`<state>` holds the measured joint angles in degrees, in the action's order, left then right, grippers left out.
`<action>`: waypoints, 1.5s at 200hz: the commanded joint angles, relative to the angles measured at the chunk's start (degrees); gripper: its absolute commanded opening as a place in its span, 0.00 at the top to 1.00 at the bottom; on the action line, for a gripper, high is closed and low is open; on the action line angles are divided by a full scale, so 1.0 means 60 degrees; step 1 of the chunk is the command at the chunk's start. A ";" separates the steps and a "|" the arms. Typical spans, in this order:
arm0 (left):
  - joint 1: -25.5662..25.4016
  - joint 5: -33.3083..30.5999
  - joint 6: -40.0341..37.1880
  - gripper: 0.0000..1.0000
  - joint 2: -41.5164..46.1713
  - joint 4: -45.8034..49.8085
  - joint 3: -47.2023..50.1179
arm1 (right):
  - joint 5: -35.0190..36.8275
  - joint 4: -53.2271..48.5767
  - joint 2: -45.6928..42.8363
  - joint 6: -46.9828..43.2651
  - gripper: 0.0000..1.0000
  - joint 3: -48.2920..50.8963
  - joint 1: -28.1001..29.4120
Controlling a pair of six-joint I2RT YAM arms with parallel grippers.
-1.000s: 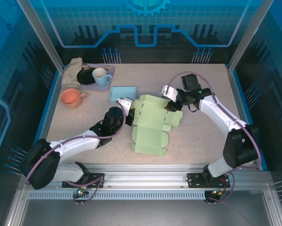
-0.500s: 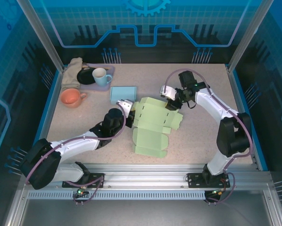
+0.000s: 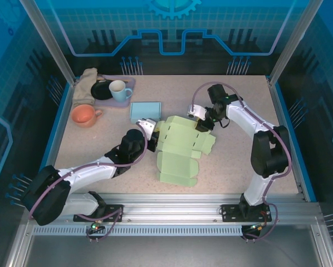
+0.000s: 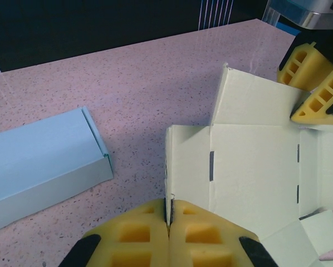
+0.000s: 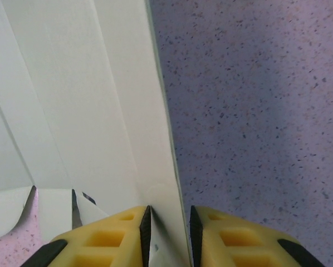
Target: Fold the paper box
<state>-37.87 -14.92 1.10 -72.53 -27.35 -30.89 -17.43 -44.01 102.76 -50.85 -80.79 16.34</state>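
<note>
Left wrist view: left pincer (image 4: 169,210) clamps flat on the paper box (image 4: 250,167) at its left edge. Right wrist view: right pincer (image 5: 169,217), slightly parted, straddles a flap.

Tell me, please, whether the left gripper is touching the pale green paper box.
Touching. The left wrist view shows the left gripper shut on the near edge of the paper box.

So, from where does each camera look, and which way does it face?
Top external: above and behind the arm bases, looking down on the table; left arm and right arm show.
Left wrist: behind the left hand, looking across the paper box toward the right hand.
Right wrist: behind its own fingers, looking down along a box flap.
All share the paper box.
</note>
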 commanded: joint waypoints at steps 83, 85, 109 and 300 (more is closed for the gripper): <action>0.0034 -0.0396 0.0004 0.97 0.0207 -0.0410 0.0048 | -0.0265 -0.0563 -0.0360 -0.0319 1.00 -0.0116 0.0187; 0.0044 -0.0428 0.0024 0.97 0.0190 -0.0393 0.0032 | -0.0260 -0.0550 -0.0385 -0.0315 1.00 -0.0107 0.0216; 0.0043 -0.1335 0.0631 0.87 0.0046 0.0004 -0.0334 | 0.0260 -0.0620 -0.0599 -0.0139 1.00 -0.0114 0.0556; -0.0017 0.0959 0.6309 0.69 0.0002 0.3692 -0.3246 | 0.0883 -0.2061 -0.0310 0.1137 1.00 -0.1439 0.0998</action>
<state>-37.69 -11.53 37.85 -71.13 -0.91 -48.51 -10.57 -55.07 101.75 -44.36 -88.84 22.00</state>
